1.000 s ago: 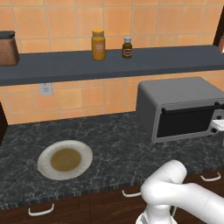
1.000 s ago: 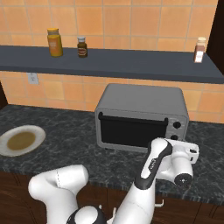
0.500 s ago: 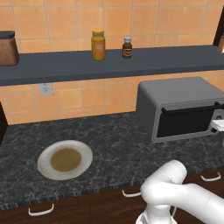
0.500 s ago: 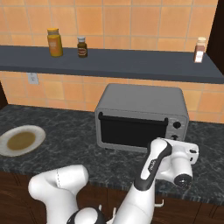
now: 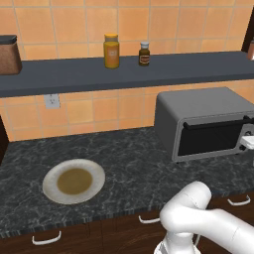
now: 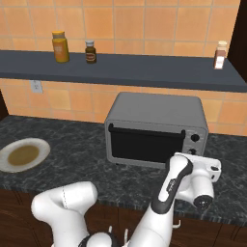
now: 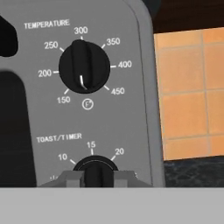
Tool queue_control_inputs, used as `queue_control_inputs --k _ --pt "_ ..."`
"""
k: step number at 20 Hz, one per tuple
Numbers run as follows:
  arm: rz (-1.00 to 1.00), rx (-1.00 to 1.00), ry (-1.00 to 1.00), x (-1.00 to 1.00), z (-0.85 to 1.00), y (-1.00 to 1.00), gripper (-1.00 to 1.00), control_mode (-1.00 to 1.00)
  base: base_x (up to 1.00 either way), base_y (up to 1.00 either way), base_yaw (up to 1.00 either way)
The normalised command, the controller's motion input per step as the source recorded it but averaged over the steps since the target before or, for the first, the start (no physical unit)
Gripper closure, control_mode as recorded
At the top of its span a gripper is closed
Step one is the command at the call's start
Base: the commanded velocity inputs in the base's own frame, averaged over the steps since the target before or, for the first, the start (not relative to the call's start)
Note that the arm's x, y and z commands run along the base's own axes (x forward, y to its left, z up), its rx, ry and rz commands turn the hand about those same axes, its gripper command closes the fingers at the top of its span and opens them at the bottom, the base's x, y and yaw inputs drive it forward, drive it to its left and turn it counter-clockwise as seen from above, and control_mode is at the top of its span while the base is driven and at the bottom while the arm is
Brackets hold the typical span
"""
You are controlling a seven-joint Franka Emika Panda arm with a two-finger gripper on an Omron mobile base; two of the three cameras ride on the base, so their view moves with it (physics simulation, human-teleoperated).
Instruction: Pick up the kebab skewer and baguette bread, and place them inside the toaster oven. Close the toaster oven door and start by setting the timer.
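The grey toaster oven [image 5: 203,124] [image 6: 154,130] stands on the counter with its dark glass door [image 6: 144,144] shut. My gripper [image 7: 97,177] is pressed up to the knob column at the oven's right. Its fingertips [image 7: 70,177] sit close on either side of the black toast/timer knob [image 7: 97,168], shut on it. Above that is the temperature knob [image 7: 84,65]. From the right base view the white hand [image 6: 198,178] hangs just in front of those knobs. The kebab skewer and the baguette bread are hidden.
A white plate [image 5: 73,181] [image 6: 23,154] with a brown centre lies on the dark counter at the left. On the shelf above stand a yellow jar [image 5: 111,50], a small dark bottle [image 5: 144,53] and a shaker [image 6: 220,54]. Tiled wall behind.
The hand has stayed at the oven's knob column, dipping only slightly. The oven, its door and the plate have not moved.
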Motion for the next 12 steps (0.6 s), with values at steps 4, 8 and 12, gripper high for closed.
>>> queue_control_inputs --k 4,8,12 --pt "0.0 0.01 -0.01 0.06 -0.1 0.11 1.0 -1.0 0.0 0.0 0.0" --pt "0.0 0.11 0.0 0.0 -0.04 0.0 1.0 -1.0 0.0 0.0 0.0" --pt "-0.01 0.18 0.0 0.0 0.0 0.0 1.0 -1.0 0.0 0.0 0.0"
